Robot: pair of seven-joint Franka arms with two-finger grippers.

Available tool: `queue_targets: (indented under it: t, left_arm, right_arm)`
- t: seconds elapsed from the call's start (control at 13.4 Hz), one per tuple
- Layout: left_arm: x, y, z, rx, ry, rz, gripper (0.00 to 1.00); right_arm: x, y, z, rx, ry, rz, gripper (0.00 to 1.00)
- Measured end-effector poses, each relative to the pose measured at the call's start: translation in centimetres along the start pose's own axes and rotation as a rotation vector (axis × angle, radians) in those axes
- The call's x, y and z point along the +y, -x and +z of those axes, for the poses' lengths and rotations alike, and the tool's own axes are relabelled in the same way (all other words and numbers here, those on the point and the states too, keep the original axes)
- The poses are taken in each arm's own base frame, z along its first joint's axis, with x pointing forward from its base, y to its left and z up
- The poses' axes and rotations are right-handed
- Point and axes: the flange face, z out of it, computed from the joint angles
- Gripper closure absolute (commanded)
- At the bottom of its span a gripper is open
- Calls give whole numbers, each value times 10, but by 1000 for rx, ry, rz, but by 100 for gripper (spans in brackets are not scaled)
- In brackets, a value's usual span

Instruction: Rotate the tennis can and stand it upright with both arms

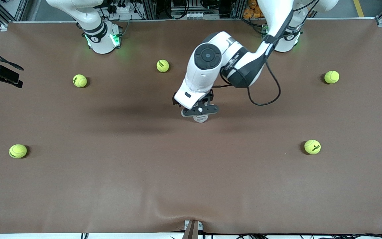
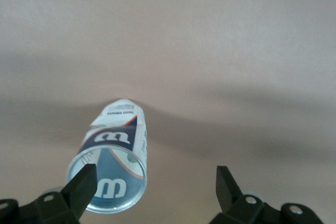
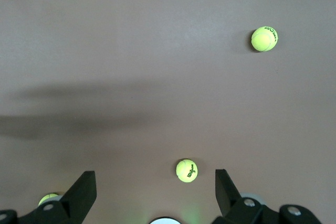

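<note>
The tennis can [image 2: 116, 153] stands on end on the brown table, seen from above down its length, silvery rim nearest the camera. In the front view only its lower end shows under the left hand, near the table's middle. My left gripper [image 1: 200, 111] hangs just above the can, open and empty. In the left wrist view the left gripper [image 2: 155, 170] has the can's rim beside one finger [image 2: 83, 184], off the middle of the gap. My right gripper [image 3: 155, 174] is open and empty, high over the table, at the left edge of the front view.
Several yellow-green tennis balls lie scattered on the table [image 1: 191, 186]: two near the right arm's base [image 1: 162, 65] [image 1: 80, 80], one toward the left arm's end [image 1: 331, 77], two nearer the front camera [image 1: 312, 146] [image 1: 18, 151]. The right wrist view shows three balls [image 3: 187, 171].
</note>
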Motion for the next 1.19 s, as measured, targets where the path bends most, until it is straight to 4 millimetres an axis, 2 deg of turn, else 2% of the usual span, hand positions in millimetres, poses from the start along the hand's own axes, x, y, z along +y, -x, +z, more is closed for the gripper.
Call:
queue_targets:
  t: [0.15, 0.67, 0.97, 1.19]
  left_arm:
    - [-16, -19, -19, 16, 12, -33, 0]
    - [-78, -80, -62, 75, 9, -132, 0]
    - [-145, -133, -81, 61, 22, -124, 0]
    - [-216, -172, -110, 33, 70, -102, 0]
  right_arm:
    - [0, 0, 0, 0, 0, 0, 0]
    - [0, 0, 1, -1, 0, -1, 0]
    - [-1, -1, 1, -2, 0, -1, 0]
    - [-1, -2, 3, -4, 1, -2, 0]
